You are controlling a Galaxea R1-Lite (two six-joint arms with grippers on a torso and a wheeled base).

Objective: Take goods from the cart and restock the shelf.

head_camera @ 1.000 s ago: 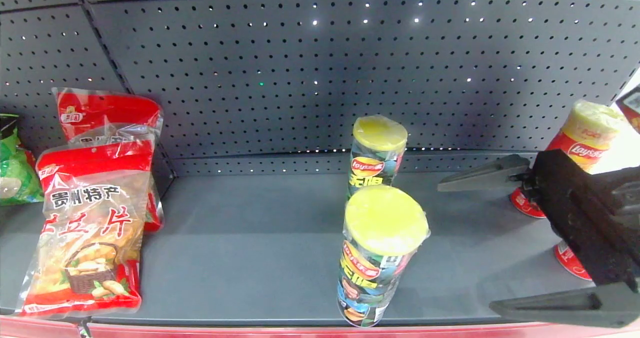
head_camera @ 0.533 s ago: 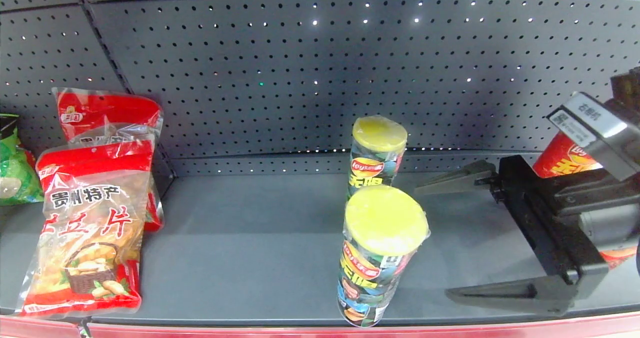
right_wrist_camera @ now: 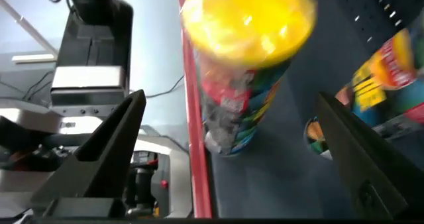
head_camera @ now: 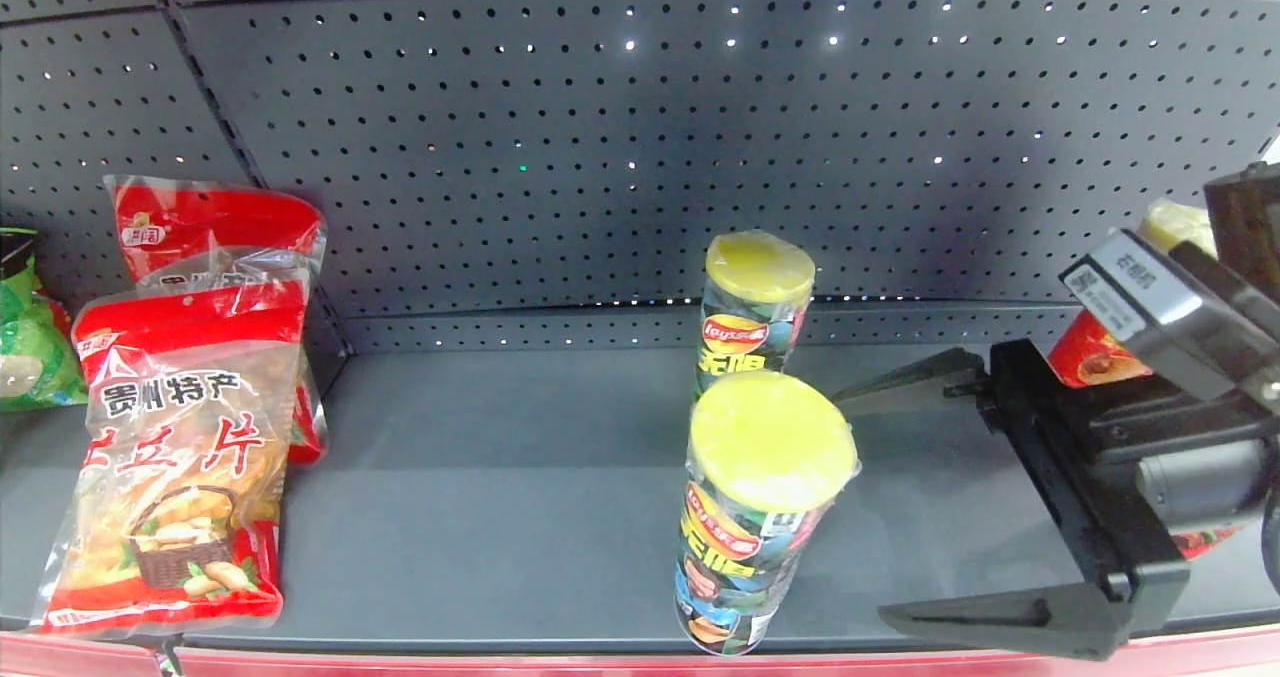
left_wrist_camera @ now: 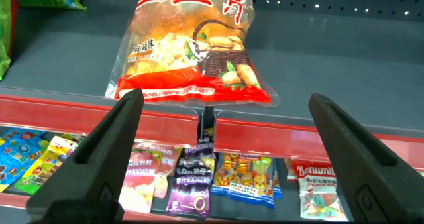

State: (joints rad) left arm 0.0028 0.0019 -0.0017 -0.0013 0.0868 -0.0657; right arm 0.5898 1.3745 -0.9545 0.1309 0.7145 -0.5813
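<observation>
A grey shelf [head_camera: 500, 517] with a pegboard back was seen from above. Two tall chip cans with yellow lids were stood upright, one behind the other, right of the shelf's middle: the front can [head_camera: 762, 512] near the front edge, the rear can [head_camera: 752, 302] towards the back panel. A red can [head_camera: 1095, 357] was partly hidden at the right end. Red snack bags [head_camera: 175, 457] were propped at the left end.

The right gripper [head_camera: 862, 505] was held level over the shelf, just beside the front can on its right, its jaws spread wide with the can at their mouth, not gripped. The left gripper [left_wrist_camera: 225, 98] was held out in front of the shelf's front edge, facing the snack bags, its jaws likewise spread but empty.

The step in hand was judged to concern the front can, either its release or its straightening; which of the two could not be told. For the next move, care would be called for: the can was set close to the front edge, and it could be toppled by a brushing finger.
</observation>
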